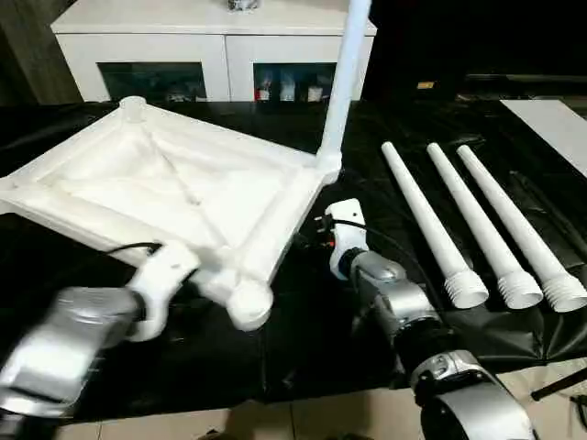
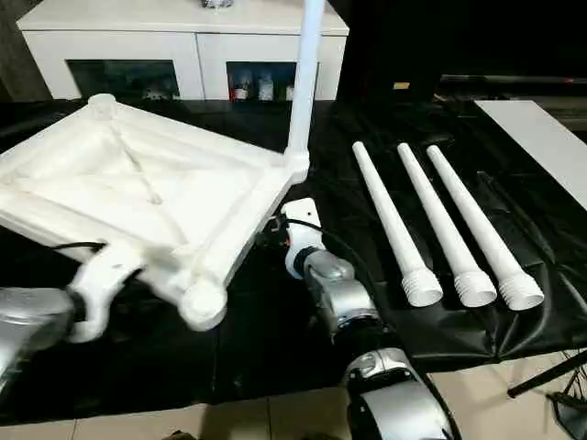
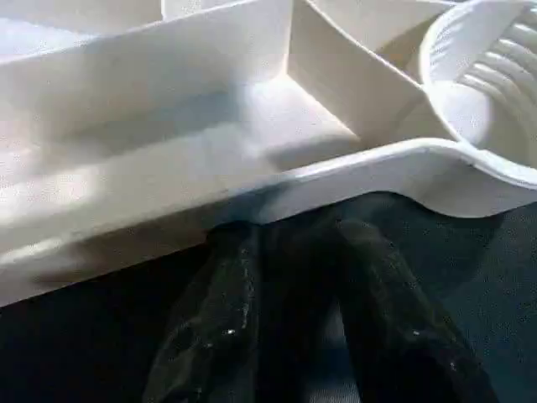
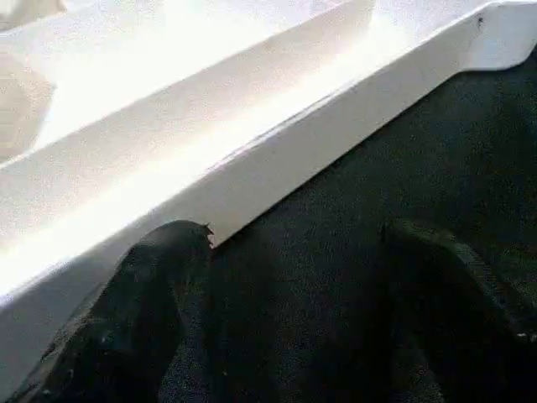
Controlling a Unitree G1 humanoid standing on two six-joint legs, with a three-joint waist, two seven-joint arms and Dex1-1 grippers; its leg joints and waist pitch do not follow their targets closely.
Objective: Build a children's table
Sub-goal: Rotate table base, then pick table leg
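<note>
the upturned tabletop (image 1: 174,197) lies tilted on the black worktop (image 1: 303,339), one leg (image 1: 341,82) standing in its far corner. the left pincer (image 3: 289,231) is at its near rim; the right pincer (image 4: 294,243), spread, sits just beside the right edge. three legs (image 1: 486,225) lie further right.

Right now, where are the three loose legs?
In the left eye view, the three loose legs lie side by side on the black sheet, right of the tabletop and the right arm.

No text, label, brand, number or sign can be read anywhere in these views; the small items behind the cabinet (image 1: 220,41) glass are too small to make out.
</note>
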